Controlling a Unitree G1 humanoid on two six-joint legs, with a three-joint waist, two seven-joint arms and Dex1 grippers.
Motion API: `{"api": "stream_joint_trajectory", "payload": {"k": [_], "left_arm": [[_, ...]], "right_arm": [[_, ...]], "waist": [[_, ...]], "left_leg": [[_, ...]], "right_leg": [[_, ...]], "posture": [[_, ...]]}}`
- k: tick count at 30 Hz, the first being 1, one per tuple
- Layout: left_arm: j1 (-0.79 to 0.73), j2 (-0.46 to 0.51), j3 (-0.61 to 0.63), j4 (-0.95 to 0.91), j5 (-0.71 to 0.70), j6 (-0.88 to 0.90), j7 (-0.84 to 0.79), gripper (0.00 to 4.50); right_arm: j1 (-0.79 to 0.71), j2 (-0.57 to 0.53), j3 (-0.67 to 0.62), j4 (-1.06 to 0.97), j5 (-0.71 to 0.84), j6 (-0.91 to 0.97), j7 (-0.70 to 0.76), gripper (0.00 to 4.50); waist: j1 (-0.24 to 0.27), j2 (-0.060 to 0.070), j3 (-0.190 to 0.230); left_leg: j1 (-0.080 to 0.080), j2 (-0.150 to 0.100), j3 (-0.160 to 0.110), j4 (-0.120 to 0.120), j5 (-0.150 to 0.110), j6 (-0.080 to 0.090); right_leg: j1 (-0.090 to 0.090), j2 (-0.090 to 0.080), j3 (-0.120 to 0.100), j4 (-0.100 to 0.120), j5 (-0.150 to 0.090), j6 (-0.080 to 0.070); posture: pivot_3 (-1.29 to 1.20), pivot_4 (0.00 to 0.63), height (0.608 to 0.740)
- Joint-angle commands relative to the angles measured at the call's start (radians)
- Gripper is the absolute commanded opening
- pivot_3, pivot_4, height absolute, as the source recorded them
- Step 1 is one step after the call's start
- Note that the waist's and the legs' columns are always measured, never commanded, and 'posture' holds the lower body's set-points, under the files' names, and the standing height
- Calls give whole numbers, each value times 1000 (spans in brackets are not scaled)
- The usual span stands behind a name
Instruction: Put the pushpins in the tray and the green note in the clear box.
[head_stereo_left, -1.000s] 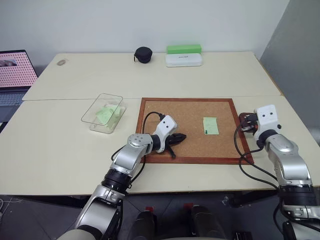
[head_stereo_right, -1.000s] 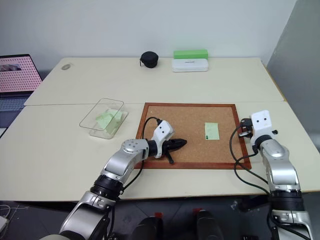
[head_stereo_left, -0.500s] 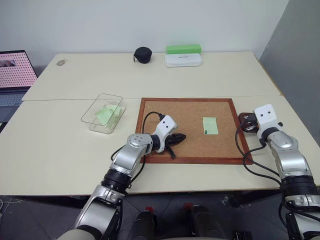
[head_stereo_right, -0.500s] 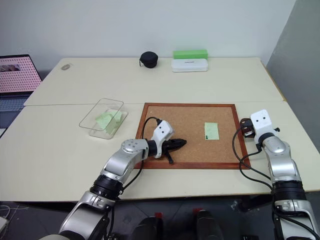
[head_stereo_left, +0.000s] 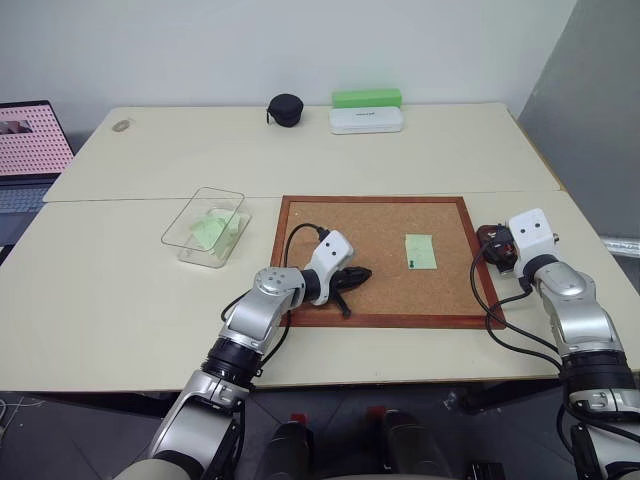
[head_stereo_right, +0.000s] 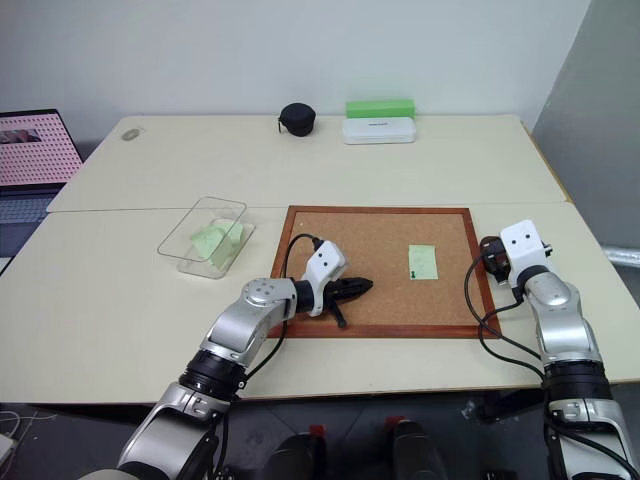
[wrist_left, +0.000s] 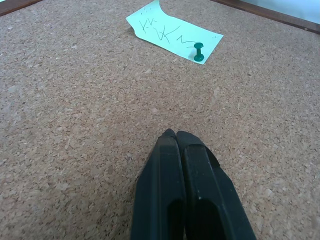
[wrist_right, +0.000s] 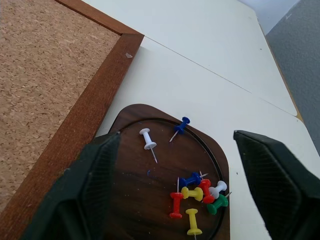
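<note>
The pale green note (head_stereo_left: 421, 251) lies on the cork board, held down by a green pushpin (wrist_left: 199, 52). My left gripper (wrist_left: 175, 134) is shut and empty, its tips resting on the cork well short of the note. The dark brown tray (wrist_right: 135, 200) sits just off the board's right edge. It holds several pushpins (wrist_right: 200, 192), among them a white one (wrist_right: 148, 141) and a blue one (wrist_right: 181, 126). My right gripper (wrist_right: 175, 140) hangs open above the tray with nothing between its fingers. The clear box (head_stereo_left: 206, 226) stands left of the board with green paper inside.
The wood-framed cork board (head_stereo_left: 300, 215) fills the table's middle. A black round case (head_stereo_left: 287, 109), a bright green box (head_stereo_left: 367, 98) and a white case (head_stereo_left: 367, 120) stand at the far edge. A laptop (head_stereo_left: 30, 140) sits far left. The table's right edge is close to the tray.
My right gripper's fingers have parted above the tray. The left arm has stayed still.
</note>
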Motion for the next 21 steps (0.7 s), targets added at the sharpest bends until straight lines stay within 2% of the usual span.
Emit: {"api": "stream_joint_trajectory", "payload": {"k": [1,8,15,21], "left_arm": [[24,16,-15,17,15,29,-2,0],[23,20,-13,15,14,28,-5,0],[20,13,-13,22,17,15,3,0],[20,8,-12,19,12,17,3,0]], "right_arm": [[21,37,-40,-123,120,9,88,3897],[99,120,-39,-368,353,189,235,3897],[135,168,49,-438,387,246,272,3897],[123,180,110,-392,346,231,273,3897]], "waist": [[0,0,0],[-1,0,0],[-2,0,0],[-2,0,0]], "left_leg": [[0,0,0,0,0,0],[0,0,-1,0,0,0],[0,0,-1,0,0,0],[0,0,-1,0,0,0]], "right_leg": [[0,0,0,0,0,0],[0,0,0,0,0,0],[0,0,-1,0,0,0],[0,0,-1,0,0,0]], "posture": [[0,150,740],[0,150,740],[0,150,740],[0,150,740]]}}
